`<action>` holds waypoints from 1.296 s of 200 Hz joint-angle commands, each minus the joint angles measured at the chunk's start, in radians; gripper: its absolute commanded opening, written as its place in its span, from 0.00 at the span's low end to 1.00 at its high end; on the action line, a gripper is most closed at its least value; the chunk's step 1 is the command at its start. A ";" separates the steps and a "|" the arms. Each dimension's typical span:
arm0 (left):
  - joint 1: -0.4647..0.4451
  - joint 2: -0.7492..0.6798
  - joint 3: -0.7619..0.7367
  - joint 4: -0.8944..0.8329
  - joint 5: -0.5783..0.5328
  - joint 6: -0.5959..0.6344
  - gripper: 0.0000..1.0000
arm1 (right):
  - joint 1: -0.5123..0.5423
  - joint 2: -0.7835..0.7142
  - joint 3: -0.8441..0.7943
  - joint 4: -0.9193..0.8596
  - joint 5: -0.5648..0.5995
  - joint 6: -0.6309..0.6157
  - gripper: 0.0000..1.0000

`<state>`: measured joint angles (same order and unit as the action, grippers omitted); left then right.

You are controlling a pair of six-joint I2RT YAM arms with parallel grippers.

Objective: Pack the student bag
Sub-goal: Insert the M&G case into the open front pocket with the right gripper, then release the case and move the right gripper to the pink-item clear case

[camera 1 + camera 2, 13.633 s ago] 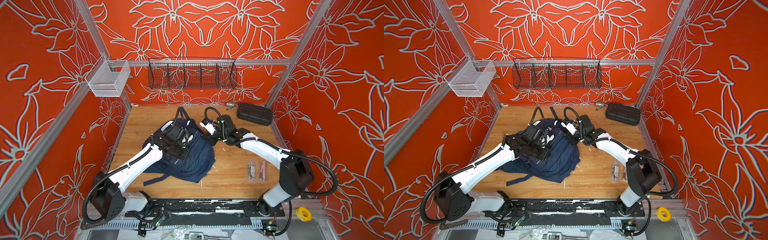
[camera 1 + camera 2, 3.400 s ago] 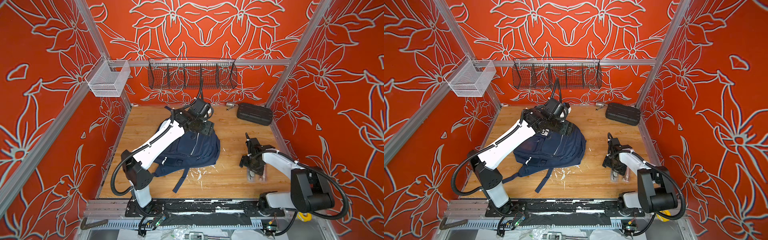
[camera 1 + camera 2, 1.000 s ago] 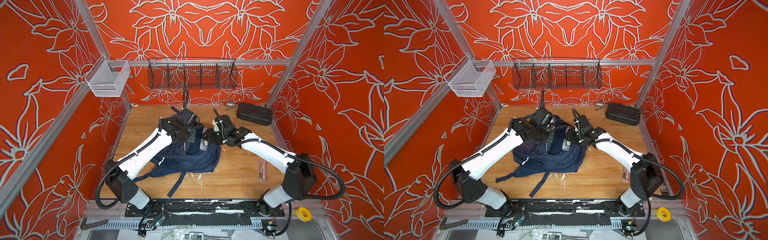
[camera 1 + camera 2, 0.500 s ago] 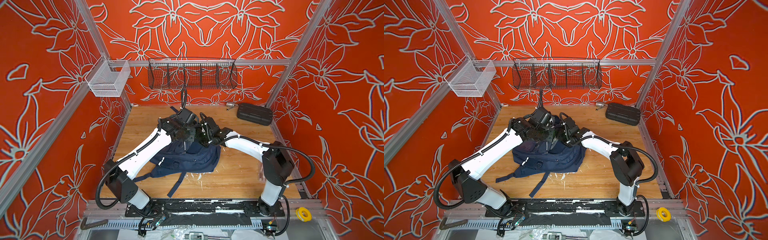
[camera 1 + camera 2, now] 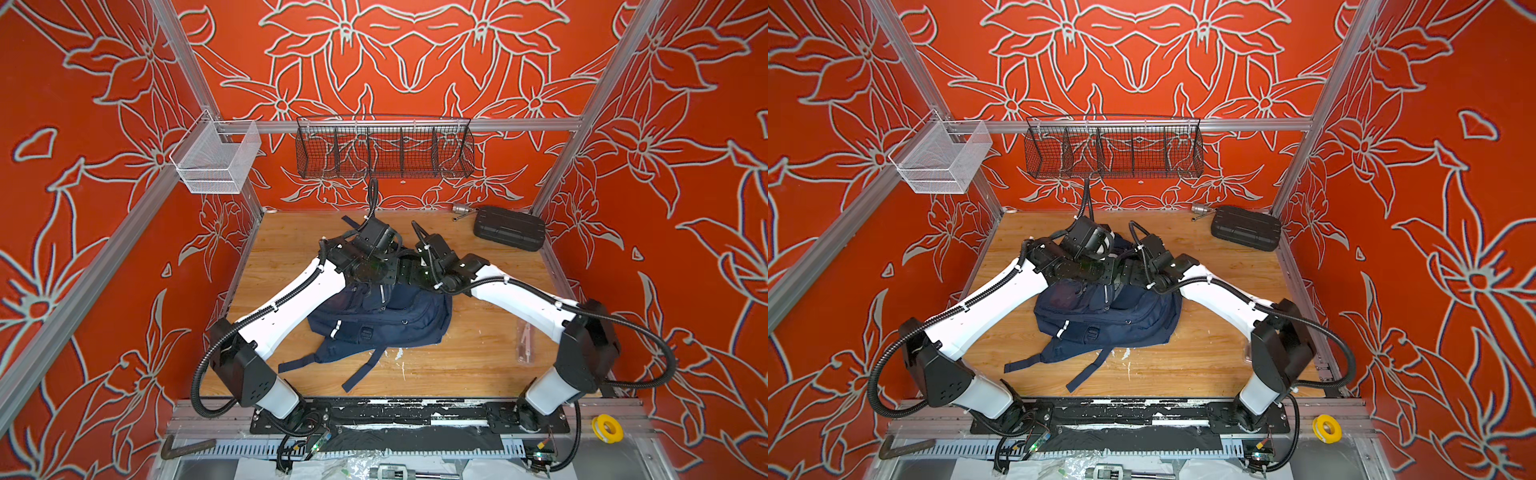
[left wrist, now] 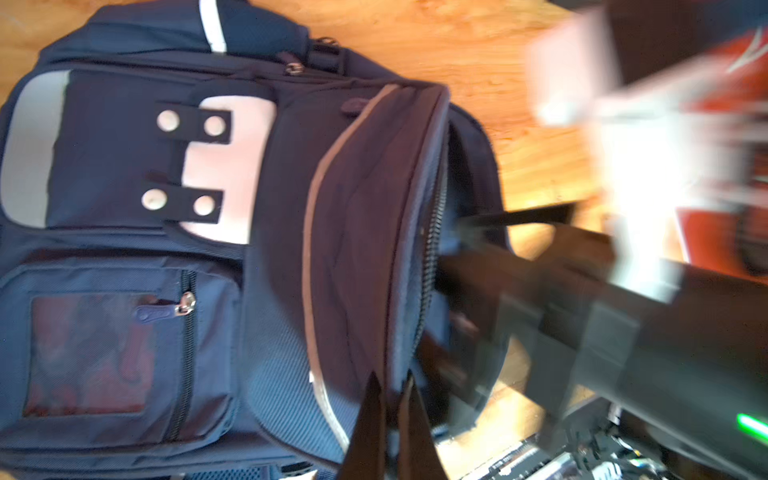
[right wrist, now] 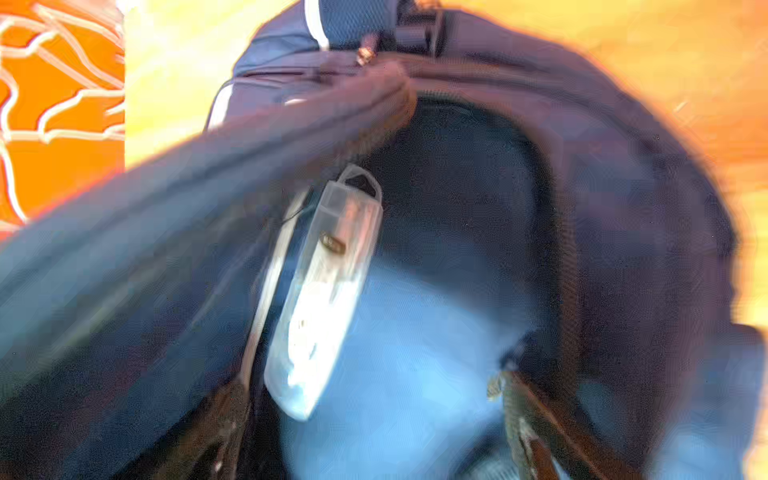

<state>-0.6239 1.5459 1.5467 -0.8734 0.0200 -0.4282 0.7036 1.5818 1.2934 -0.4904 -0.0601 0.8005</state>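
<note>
The navy student bag (image 5: 395, 320) (image 5: 1113, 316) lies mid-table, straps toward the front edge. My left gripper (image 6: 390, 384) (image 5: 376, 272) is shut on the rim of the bag's top flap (image 6: 365, 232) and holds the main opening up. My right gripper (image 7: 374, 415) (image 5: 409, 270) reaches into that opening with its jaws wide open. A clear plastic case (image 7: 328, 291) lies loose inside on the grey lining, between and ahead of the fingers (image 7: 523, 411), which do not grip it. In the left wrist view the right gripper (image 6: 498, 291) is a dark blur at the zip.
A black ribbed hard case (image 5: 509, 227) and a small metal part (image 5: 461, 210) sit at the back right. A clear packet (image 5: 524, 343) lies near the table's right edge. A black wire basket (image 5: 384, 147) and a white mesh basket (image 5: 216, 160) hang on the rails.
The right gripper has pushed into the bag's mouth and opened, leaving the clear case inside. The left gripper keeps holding the flap in place.
</note>
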 commanded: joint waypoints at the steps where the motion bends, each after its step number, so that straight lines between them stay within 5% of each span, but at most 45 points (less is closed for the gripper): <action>1: 0.015 0.012 -0.003 0.054 -0.042 -0.015 0.00 | -0.013 -0.080 -0.037 0.000 -0.065 -0.169 0.97; 57: 0.033 0.016 -0.014 0.073 -0.040 -0.051 0.00 | -0.040 -0.140 -0.071 0.073 -0.192 -0.338 0.95; 96: 0.047 0.005 -0.042 0.077 -0.053 -0.056 0.00 | -0.162 -0.247 -0.107 0.019 -0.181 -0.364 0.93; 117: 0.053 0.010 -0.052 0.086 -0.050 -0.053 0.00 | -0.243 -0.299 -0.109 -0.128 -0.084 -0.377 0.96; 166: 0.053 0.056 -0.068 0.104 0.038 0.004 0.00 | -0.497 -0.375 -0.248 -0.394 0.132 -0.240 0.97; 204: 0.053 0.090 -0.077 0.099 0.088 0.010 0.00 | -0.709 -0.448 -0.454 -0.328 0.115 -0.118 0.97; 259: 0.054 0.110 -0.013 0.092 0.067 0.068 0.00 | -0.854 -0.412 -0.582 -0.298 0.141 -0.017 0.97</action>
<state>-0.5838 1.6283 1.4906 -0.7914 0.1246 -0.4095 -0.0925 1.1572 0.7525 -0.7956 0.0620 0.6884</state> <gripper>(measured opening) 0.060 0.975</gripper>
